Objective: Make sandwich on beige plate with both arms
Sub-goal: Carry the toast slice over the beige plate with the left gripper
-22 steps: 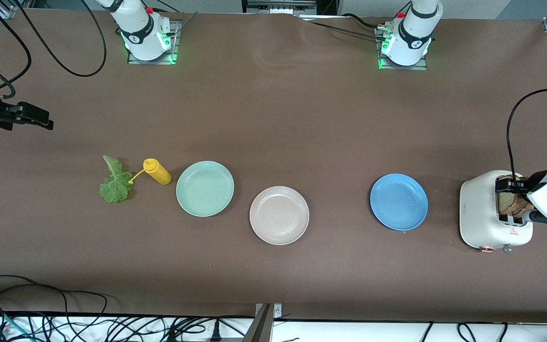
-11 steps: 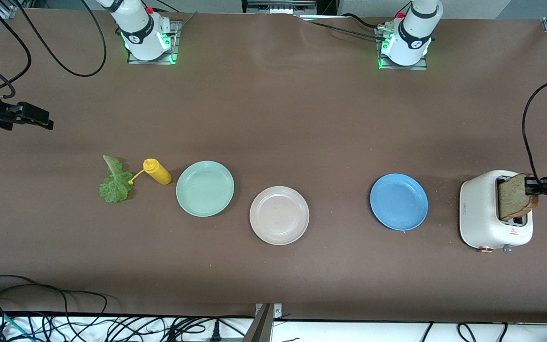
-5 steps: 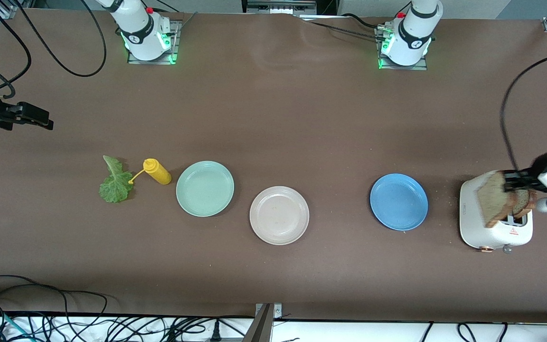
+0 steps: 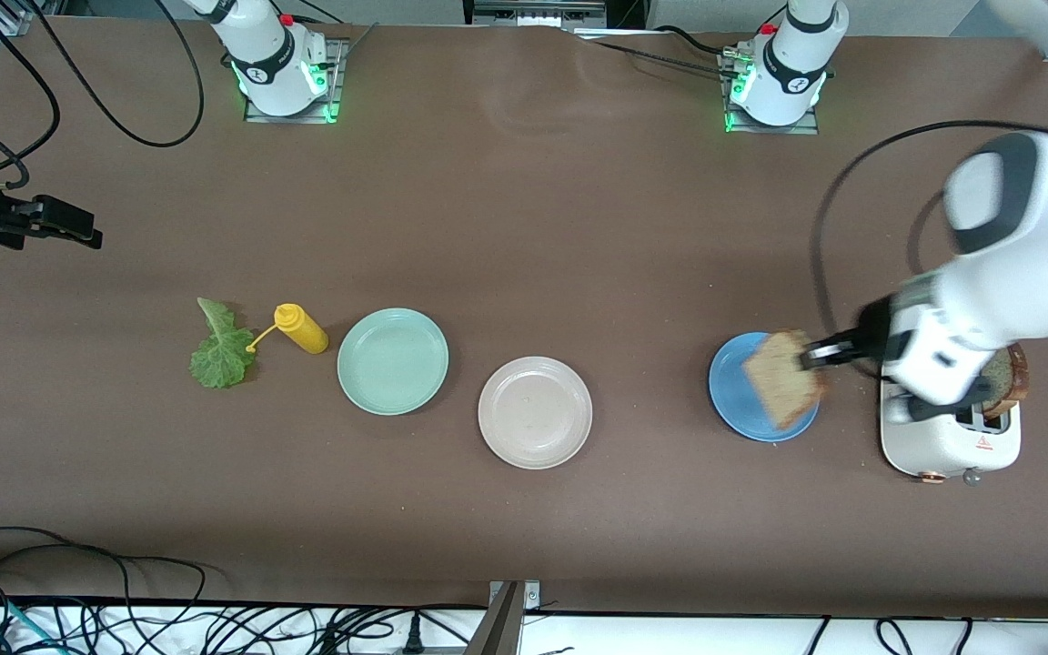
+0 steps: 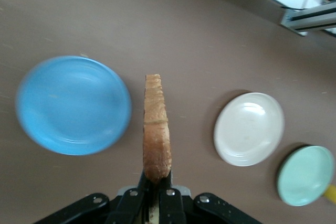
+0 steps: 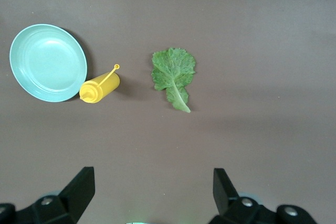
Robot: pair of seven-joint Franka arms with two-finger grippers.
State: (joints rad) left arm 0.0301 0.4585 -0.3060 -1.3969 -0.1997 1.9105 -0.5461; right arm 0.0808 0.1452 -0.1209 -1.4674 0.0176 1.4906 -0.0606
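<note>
Left gripper: it is closed on a bread slice, thin, tan and speckled with a brown crust, and holds it in the air over the blue plate.
Second slice: it stands in the slot of the toaster, white with rounded corners, at the left arm's end of the table.
Beige plate: round, matte, shallow rim, nothing on it; it lies between the blue plate and the mint-green plate.
Lettuce leaf: crinkled, green, flat on the brown table, beside a yellow squeeze bottle lying on its side.
Right gripper: its jaws are wide apart and hold nothing; it waits above the table at the right arm's end.
</note>
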